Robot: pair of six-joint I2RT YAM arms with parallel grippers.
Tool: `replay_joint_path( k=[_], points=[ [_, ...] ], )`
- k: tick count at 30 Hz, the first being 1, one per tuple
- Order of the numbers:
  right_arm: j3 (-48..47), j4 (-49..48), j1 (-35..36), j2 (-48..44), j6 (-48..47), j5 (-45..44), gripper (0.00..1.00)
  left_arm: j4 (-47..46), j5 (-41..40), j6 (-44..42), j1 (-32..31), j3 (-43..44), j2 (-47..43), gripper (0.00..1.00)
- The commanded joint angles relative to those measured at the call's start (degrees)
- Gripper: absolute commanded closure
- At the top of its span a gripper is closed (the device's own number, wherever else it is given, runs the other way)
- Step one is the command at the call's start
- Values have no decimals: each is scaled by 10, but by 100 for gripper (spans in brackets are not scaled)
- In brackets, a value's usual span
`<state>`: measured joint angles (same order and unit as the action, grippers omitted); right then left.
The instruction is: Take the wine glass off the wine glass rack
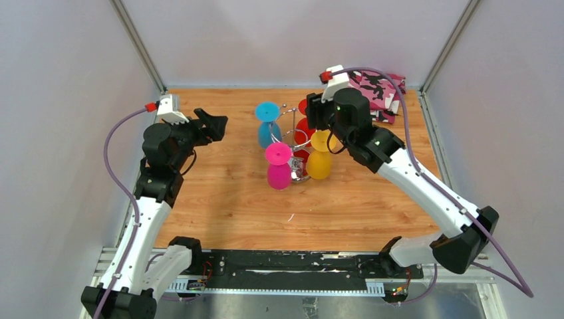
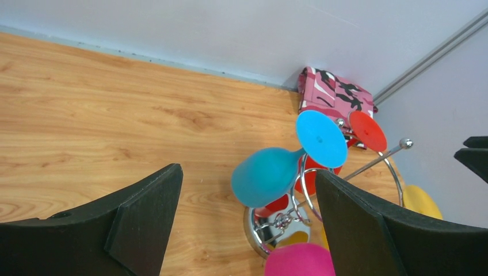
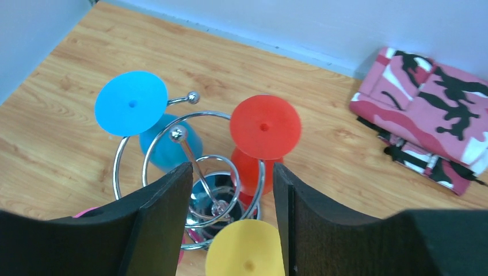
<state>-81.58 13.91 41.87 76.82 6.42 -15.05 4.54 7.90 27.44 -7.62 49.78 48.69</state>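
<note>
Right wrist: parted right gripper point(image 3: 230, 172) over yellow wine glass point(image 3: 246, 254).

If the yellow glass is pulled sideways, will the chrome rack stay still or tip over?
It may well tip: the wine glass rack is thin wire on one small round base, with four glasses hung high. Its shiny base on the smooth wooden table probably slides easily.

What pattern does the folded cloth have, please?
The cloth is pink, white and black camouflage; clearest in right wrist view.
</note>
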Motion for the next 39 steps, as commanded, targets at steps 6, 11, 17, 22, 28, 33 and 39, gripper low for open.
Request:
replay_joint_path(
  k=[6, 11, 17, 22, 28, 33, 39],
  points=[
    [5, 44, 7, -42, -4, -126, 41, -25, 46, 31, 1, 45, 29, 8],
    [29, 50, 5, -71, -5, -147, 36, -24, 82, 41, 1, 96, 80, 9],
    [50, 48, 5, -87, -8, -171, 34, -27, 70, 47, 1, 55, 66, 8],
    [45, 45, 2, -78, -32, -220, 28, -19, 53, 40, 1, 31, 43, 8],
    [76, 4, -9, -102, -49, -240, 25, -5, 47, 35, 1, 49, 56, 8],
    [83, -7, -28, -107, -51, -221, 24, -11, 47, 37, 1, 41, 58, 8],
    [82, 0, -96, -105, -14, -115, 24, -11, 48, 39, 1, 45, 64, 8]
  ],
)
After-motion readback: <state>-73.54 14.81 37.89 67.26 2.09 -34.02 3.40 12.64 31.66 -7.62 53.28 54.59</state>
